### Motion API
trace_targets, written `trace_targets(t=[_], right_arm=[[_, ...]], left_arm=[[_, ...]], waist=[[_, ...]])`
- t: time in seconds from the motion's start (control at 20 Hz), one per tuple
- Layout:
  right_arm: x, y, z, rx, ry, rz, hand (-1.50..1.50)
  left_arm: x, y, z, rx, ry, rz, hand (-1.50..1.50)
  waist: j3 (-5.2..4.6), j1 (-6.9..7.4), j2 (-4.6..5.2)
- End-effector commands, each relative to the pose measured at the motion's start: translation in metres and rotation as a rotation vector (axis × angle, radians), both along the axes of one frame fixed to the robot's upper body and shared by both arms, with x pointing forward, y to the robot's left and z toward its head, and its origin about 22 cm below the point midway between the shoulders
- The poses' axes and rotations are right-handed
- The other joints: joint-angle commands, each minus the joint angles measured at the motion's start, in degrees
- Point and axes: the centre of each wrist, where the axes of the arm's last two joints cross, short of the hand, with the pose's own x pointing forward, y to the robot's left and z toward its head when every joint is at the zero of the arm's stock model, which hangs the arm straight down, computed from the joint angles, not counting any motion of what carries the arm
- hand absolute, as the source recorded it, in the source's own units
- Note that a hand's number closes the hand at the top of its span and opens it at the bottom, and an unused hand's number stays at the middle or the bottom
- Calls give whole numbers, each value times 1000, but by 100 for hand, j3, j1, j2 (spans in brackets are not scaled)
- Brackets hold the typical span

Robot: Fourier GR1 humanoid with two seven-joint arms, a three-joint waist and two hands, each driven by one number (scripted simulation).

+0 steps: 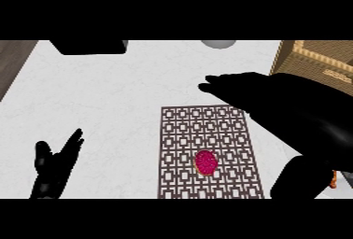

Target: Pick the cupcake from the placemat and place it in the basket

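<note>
counter: plain white top (117, 102) filling most of the view, with a dark strip running down past its left edge

back edge: a black boxy thing (89, 46) sits at the far left, and a little grey rounded thing (218, 44) is cut off further along. Can't tell what either one is, tbh

basket: tan woven basket (314, 58) in the far right corner, only partly in view

placemat: dark brown lattice-pattern placemat (207, 126) lying flat mid-counter, running down to the near edge

cupcake: pink-topped cupcake (206, 162) on the lower half of the placemat, roughly centred across it, nothing touching it

right hand: big black right hand (276, 98) coming in from the lower right, stretched over the placemat's far right corner. Fingers look straight and pointing left, holding nothing

cupcake vs right hand: the cupcake lies nearer the bottom of the view than the fingertips and a bit left of the palm, clearly apart from the hand. The basket is on the hand's far side

left hand: left hand (59, 163) resting at the lower left, fingers up and spread, off the placemat and well away from the cupcake

misc: a small orange bit (334, 179) pokes out beside the right arm, too hidden to identify
</note>
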Motion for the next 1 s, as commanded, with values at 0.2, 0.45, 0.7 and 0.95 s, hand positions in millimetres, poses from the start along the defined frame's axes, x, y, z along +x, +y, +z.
trace_targets(t=[0.2, 0.45, 0.7, 0.95], right_arm=[[-18, -4, 6, -91, 43, -60, -150], [-19, -10, -24, -35, 73, -74, -150], [-20, 17, -54, -8, 74, -61, -150], [-9, 27, -89, -48, 72, -78, -150]], left_arm=[[-7, 11, -14, -6, 80, 10, 0], [-27, -5, -21, -5, 71, -18, 0], [3, 0, -18, 6, 57, -5, 0], [-3, -6, -5, -12, 60, -22, 0]], waist=[[-34, 89, 66], [-25, 145, 80], [-29, 145, 97], [-24, 199, 98]])
